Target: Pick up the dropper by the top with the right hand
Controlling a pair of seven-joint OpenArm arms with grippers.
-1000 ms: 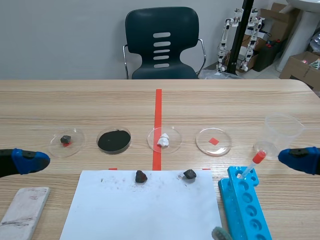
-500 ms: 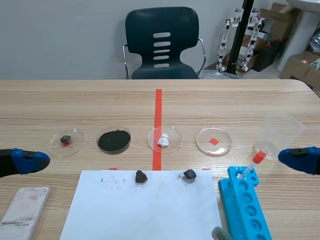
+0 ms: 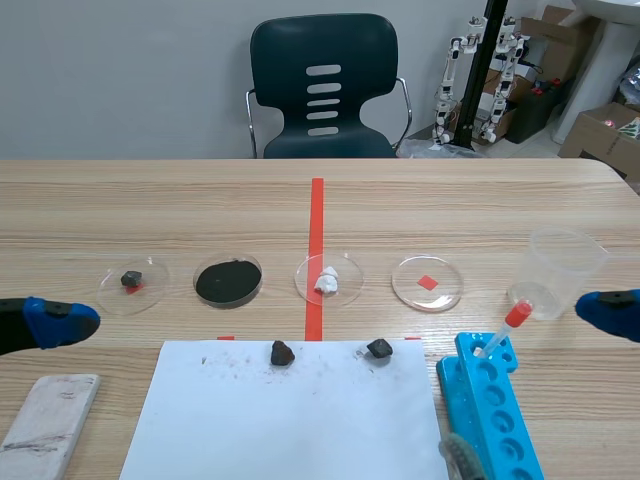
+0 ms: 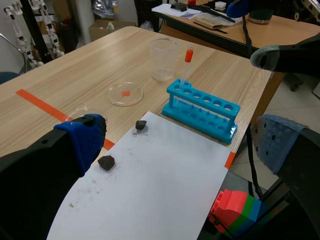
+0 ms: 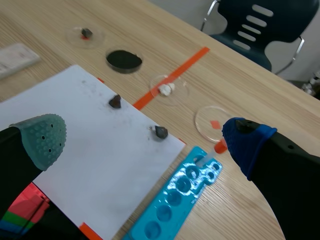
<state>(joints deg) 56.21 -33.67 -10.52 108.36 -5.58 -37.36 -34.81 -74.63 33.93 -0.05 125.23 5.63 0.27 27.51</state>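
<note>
Scene: dropper [image 3: 503,333] stands tilted in the far end hole of the blue rack [image 3: 495,420], at 4 o'clock on the table, red bulb [image 3: 517,314] up. My right gripper [image 3: 531,385] has drifted toward 3 o'clock, so its blue pad [image 3: 608,312] is now further from the bulb. I'd say the approach has just begun.
Left wrist: left gripper [image 4: 180,142] spread wide, empty, with the dropper at its 12.
Right wrist: fingers wide apart, nothing held. The bulb peeks out just beside the blue pad.
</note>
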